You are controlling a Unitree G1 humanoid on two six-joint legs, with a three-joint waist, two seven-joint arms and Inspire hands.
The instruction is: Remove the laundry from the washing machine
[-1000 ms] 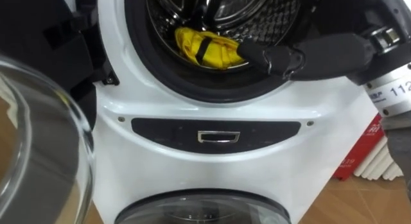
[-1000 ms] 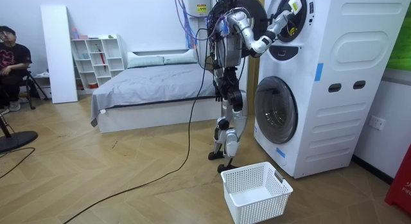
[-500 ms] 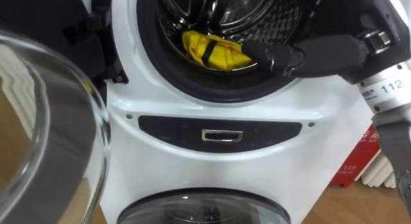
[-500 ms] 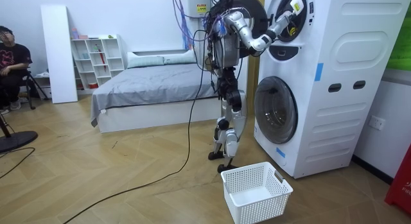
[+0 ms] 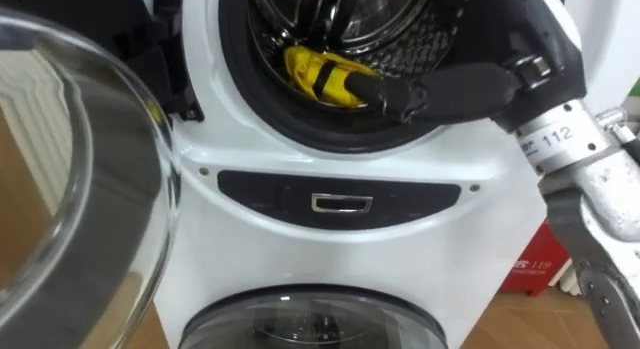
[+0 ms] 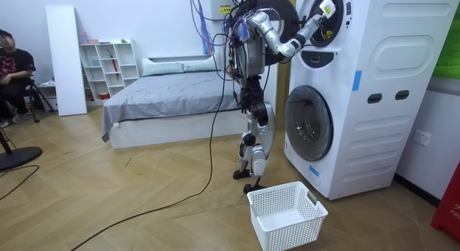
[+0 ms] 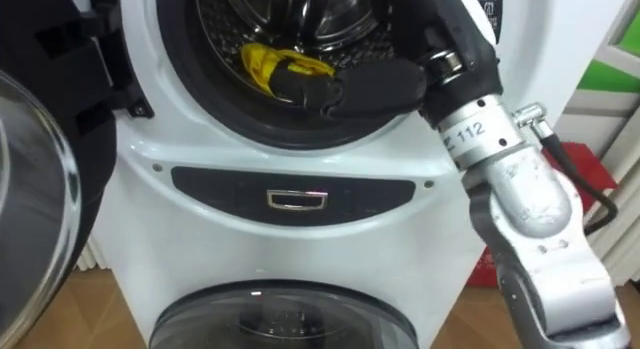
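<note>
A yellow garment [image 5: 320,74] with a dark stripe lies at the front of the upper washing machine's drum [image 5: 400,29]. My right hand [image 5: 430,91] reaches in through the round opening from the right, and its tip lies against the garment's right end [image 7: 265,61]. The black hand [image 7: 365,84] covers part of the cloth, so the grip itself is not readable. In the room view I stand upright in front of the stacked machines [image 6: 359,93] with the right arm [image 6: 302,37] raised into the upper drum.
The upper machine's open glass door [image 5: 70,169] hangs close on my left. Below the control panel [image 5: 340,202] is the lower machine's closed door [image 5: 310,324]. A white laundry basket [image 6: 287,213] stands on the floor by my feet. A bed [image 6: 165,93] and a seated person [image 6: 11,71] are behind.
My right hand has pushed further left into the drum, up to the yellow garment. The camera has shifted, and the glass door now takes up more of the left side.
</note>
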